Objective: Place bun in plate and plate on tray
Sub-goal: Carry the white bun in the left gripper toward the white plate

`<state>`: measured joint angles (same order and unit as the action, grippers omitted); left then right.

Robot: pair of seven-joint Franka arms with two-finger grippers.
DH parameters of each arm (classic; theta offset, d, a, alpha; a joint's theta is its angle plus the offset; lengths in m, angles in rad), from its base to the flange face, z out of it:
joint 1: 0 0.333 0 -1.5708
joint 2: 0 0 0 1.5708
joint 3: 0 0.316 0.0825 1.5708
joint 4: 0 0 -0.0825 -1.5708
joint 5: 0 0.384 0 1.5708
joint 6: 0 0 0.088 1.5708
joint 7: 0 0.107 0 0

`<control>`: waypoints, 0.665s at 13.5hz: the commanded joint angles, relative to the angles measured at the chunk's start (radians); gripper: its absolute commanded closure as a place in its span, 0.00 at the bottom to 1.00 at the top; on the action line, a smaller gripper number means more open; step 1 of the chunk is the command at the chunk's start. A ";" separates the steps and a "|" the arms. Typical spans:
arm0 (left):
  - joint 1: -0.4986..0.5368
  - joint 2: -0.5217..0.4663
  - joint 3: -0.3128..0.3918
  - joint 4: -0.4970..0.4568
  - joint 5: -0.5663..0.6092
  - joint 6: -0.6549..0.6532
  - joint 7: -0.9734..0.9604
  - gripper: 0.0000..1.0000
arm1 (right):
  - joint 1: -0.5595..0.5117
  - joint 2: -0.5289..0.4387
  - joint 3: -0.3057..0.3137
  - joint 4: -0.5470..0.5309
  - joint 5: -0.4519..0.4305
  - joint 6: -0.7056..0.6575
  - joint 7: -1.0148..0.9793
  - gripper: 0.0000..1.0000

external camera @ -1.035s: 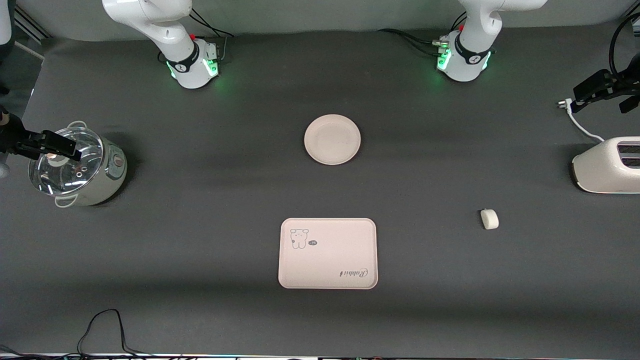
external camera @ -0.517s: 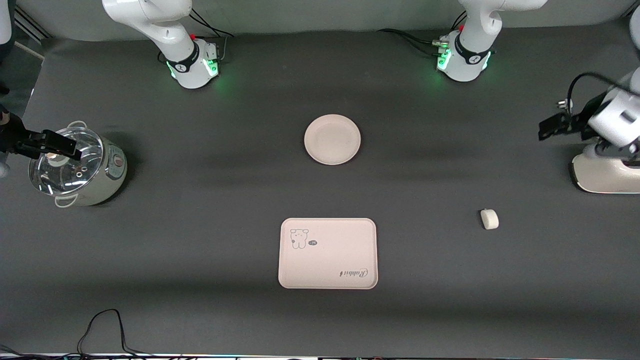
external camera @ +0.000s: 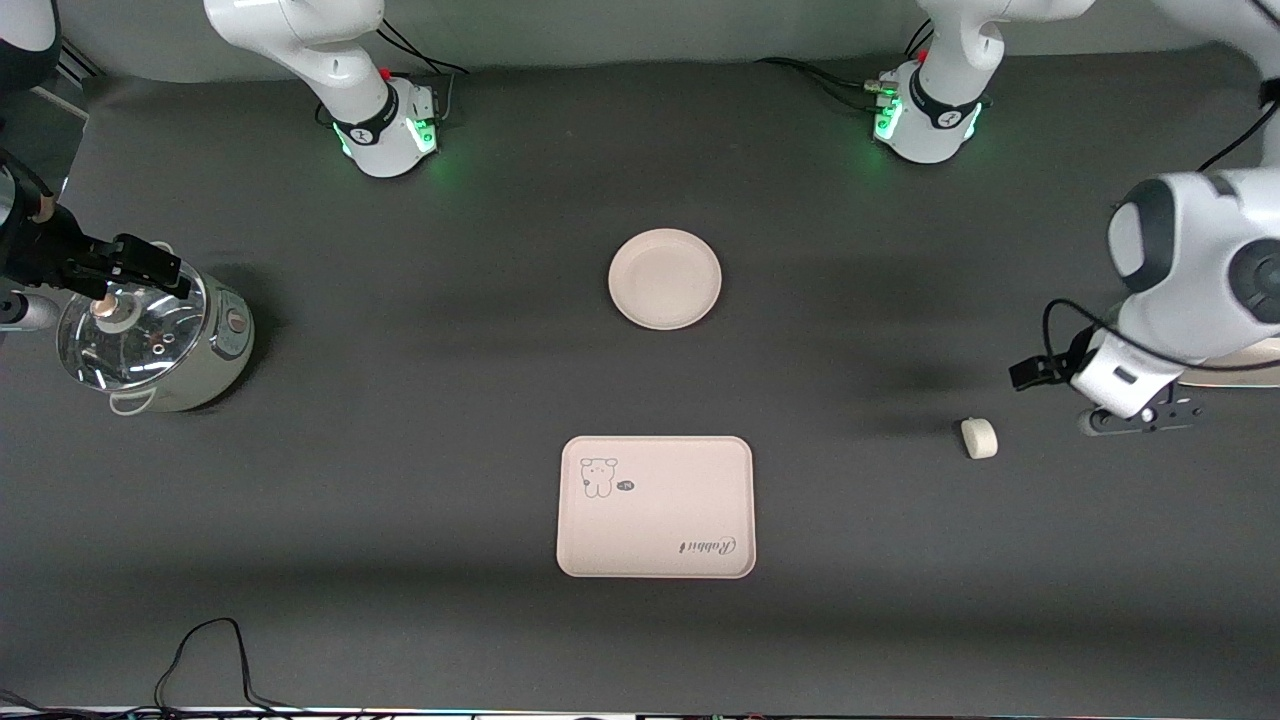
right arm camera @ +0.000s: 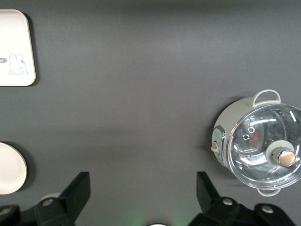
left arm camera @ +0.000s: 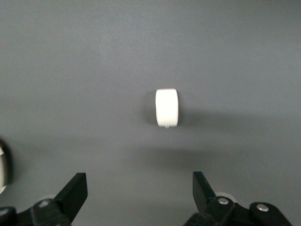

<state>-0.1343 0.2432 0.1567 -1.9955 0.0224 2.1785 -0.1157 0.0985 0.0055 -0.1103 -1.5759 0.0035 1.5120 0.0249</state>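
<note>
- Nothing of the task looks done yet: the bun (external camera: 979, 438) lies alone on the bare desk (external camera: 400, 400), toward the left arm's end, well apart from both the plate (external camera: 665, 279) and the tray (external camera: 655, 506)
- The plate is empty and sits on the desk midway between the two arm bases; the tray, also empty, lies nearer to the front camera than the plate, with a gap of desk between them
- Left to do, as I judge it: pick up the bun, set it in the plate, then carry the plate onto the tray
- The left end effector (external camera: 1135, 410) hangs over the desk just beside the bun, on the side toward the left arm's end; the arm is bent over with its wrist pointing down
- In the left wrist view the left end effector (left arm camera: 139, 200) has its fingers spread wide and empty, with the bun (left arm camera: 167, 107) lying ahead of the gap between them, not yet between the fingers
- This looks like the approach to the first grasp; the fingers would need to come over the bun and straddle its short width
- The right end effector (external camera: 135, 268) hangs over the glass-lidded pot (external camera: 155, 335) at the right arm's end of the desk and waits there
- In the right wrist view the right end effector (right arm camera: 143, 200) is likewise spread apart and holds nothing; the pot (right arm camera: 256, 141), a corner of the tray (right arm camera: 16, 49) and an edge of the plate (right arm camera: 10, 168) show below it
</note>
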 commanded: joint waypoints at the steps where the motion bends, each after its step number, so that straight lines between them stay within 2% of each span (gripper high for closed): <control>1: 0.002 0.111 -0.002 0.010 0.002 0.114 -0.067 0.00 | 0.004 -0.024 0.000 -0.026 -0.017 0.007 0.018 0.00; 3: 0.001 0.172 -0.002 0.010 -0.021 0.187 -0.071 0.00 | 0.004 -0.024 0.000 -0.027 -0.017 0.007 0.018 0.00; 5: -0.005 0.206 -0.002 0.015 -0.115 0.210 -0.068 0.00 | 0.004 -0.022 0.000 -0.027 -0.017 0.008 0.018 0.00; 9: -0.021 0.289 -0.002 0.014 -0.133 0.326 -0.071 0.00 | 0.004 -0.022 -0.002 -0.027 -0.017 0.008 0.018 0.00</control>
<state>-0.1371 0.4968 0.1482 -1.9927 -0.0942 2.4596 -0.1722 0.0984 0.0053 -0.1104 -1.5830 0.0035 1.5123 0.0250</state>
